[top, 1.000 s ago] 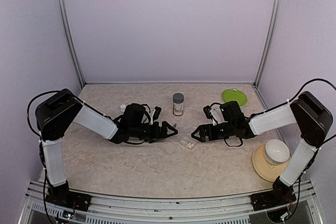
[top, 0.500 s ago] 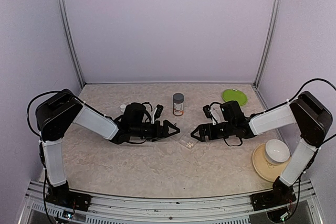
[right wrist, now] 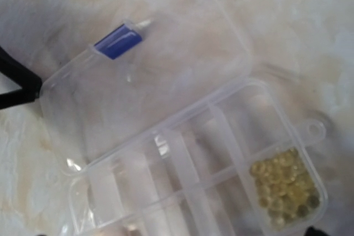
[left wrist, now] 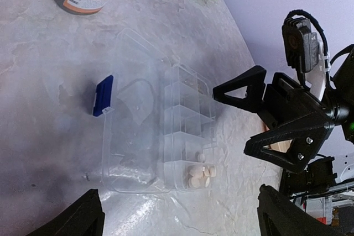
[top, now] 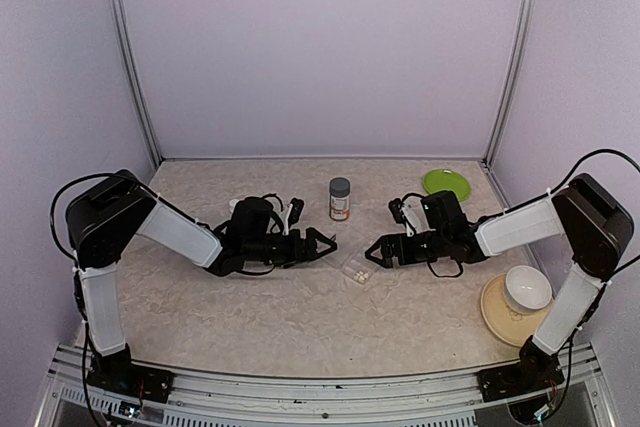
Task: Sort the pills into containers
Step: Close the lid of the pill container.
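Pills: small pale round pieces, cream, heaped in one end compartment. The right wrist view shows a different cluster, clear yellow ones, in a corner cell at the other end.

Compartments: a run of small clear cells in the tray half of the pill box. The box lies flat on the bench, roughly mid-bench, between the two arms.

Lid: swung fully open and flat on the bench beside the tray. A blue clasp sits on its outer edge.

Left gripper: low over the bench on the lid side of the box, near it, with no contact seen. Fingers spread wide, nothing between them. In its own wrist view the box sits between the two fingertips.

Right gripper: on the tray side, just beside the compartments. Jaws parted, holding nothing. I cannot tell whether a fingertip touches the box wall.

Farther out:
- Bottle, orange label and grey cap, upright behind the box.
- Green plate at the far right.
- White bowl resting on a tan plate at the near right, well apart from the box.
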Controlling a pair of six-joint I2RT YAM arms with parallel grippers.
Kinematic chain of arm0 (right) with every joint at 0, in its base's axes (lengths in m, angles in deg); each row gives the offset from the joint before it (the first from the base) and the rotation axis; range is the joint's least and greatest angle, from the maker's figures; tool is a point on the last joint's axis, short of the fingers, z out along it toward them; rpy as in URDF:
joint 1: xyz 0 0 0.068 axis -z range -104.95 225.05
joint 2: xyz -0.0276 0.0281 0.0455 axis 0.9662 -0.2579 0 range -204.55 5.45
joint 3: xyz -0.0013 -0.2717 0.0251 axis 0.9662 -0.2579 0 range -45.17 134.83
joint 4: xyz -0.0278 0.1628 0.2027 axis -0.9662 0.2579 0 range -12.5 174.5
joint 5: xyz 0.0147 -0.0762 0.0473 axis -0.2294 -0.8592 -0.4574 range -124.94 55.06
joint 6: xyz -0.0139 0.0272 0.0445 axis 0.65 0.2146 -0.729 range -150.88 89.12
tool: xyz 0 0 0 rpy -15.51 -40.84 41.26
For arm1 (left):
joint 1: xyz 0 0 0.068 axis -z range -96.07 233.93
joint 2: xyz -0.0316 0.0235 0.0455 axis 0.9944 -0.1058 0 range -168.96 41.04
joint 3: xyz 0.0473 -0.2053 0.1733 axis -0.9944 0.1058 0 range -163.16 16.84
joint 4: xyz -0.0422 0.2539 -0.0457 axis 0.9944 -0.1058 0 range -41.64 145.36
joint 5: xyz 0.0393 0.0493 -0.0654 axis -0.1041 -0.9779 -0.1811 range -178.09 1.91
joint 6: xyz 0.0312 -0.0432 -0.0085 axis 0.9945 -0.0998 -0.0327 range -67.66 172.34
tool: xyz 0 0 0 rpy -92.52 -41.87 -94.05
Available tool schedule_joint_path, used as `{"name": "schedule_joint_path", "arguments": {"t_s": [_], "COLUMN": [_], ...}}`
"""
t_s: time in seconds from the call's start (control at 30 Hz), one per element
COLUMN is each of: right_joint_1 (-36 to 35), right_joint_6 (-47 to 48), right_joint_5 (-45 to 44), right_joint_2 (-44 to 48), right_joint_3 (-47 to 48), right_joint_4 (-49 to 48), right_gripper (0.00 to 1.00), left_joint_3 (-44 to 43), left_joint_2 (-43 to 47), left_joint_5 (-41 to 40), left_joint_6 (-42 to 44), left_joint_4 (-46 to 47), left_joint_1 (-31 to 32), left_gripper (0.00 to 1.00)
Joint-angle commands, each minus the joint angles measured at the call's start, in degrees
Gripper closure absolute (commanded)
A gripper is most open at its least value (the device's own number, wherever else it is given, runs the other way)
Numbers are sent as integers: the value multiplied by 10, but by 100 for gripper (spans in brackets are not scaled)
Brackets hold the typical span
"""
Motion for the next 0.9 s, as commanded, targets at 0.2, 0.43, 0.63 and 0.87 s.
{"name": "schedule_joint_path", "arguments": {"t_s": [0.2,0.43,0.63,0.87], "right_joint_1": [7,7,7,7], "right_joint_6": [6,5,4,2], "right_joint_5": [5,10,17,26], "right_joint_2": [-11,-11,-12,-18], "right_joint_3": [11,9,10,8], "right_joint_4": [-12,-17,-23,-30], "right_gripper": [1,0,0,1], "left_joint_3": [-41,-94,-94,-96], "left_joint_2": [-24,-68,-57,-54], "left_joint_5": [-33,-3,13,67], "left_joint_6": [23,35,36,36], "left_joint_4": [-23,-56,-54,-8], "left_joint_1": [-11,-11,-11,-10], "left_gripper": [6,6,7,7]}}
